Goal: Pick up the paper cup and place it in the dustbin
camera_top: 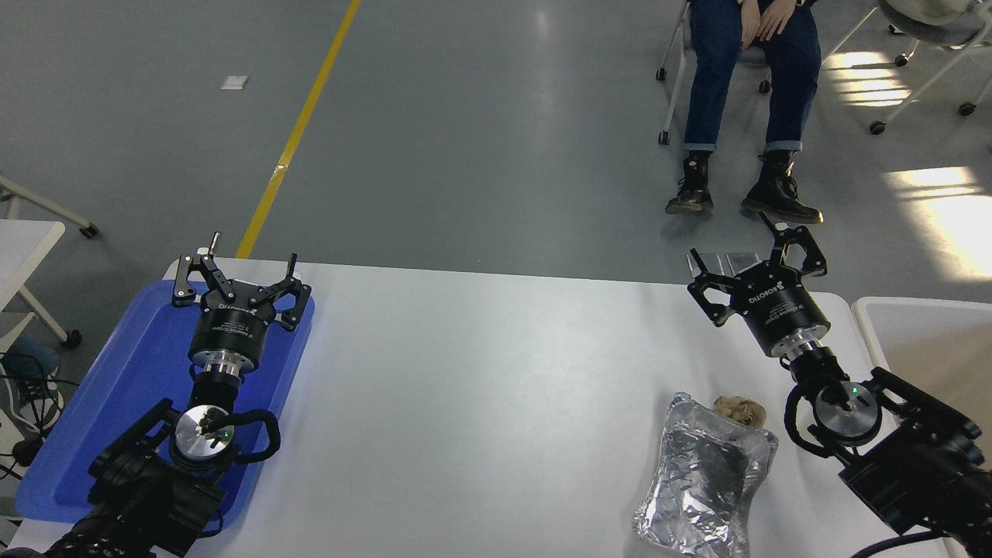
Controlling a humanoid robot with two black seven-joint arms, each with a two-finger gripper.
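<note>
Head view: both grippers are standing spread and empty, and no paper cup is showing anywhere on the white table (480, 387).

The right gripper (756, 260) is hovering with its fingers spread wide over the table's far right corner, holding nothing; the left gripper (232, 275) is sitting parked, also spread wide, over the blue tray (116, 387) at the table's left edge. The dustbin (868, 310) is standing just off the right edge, only its white rim and pale wall in sight. With the cup unseen, the arm is probably best kept clear of the crinkled foil bag (701, 480) near the front right edge and the brown crumpled scrap (740, 409) touching its top. The right gripper's body is carrying white print reading ROBOTIQ; the smaller lines are too fine to read.
</note>
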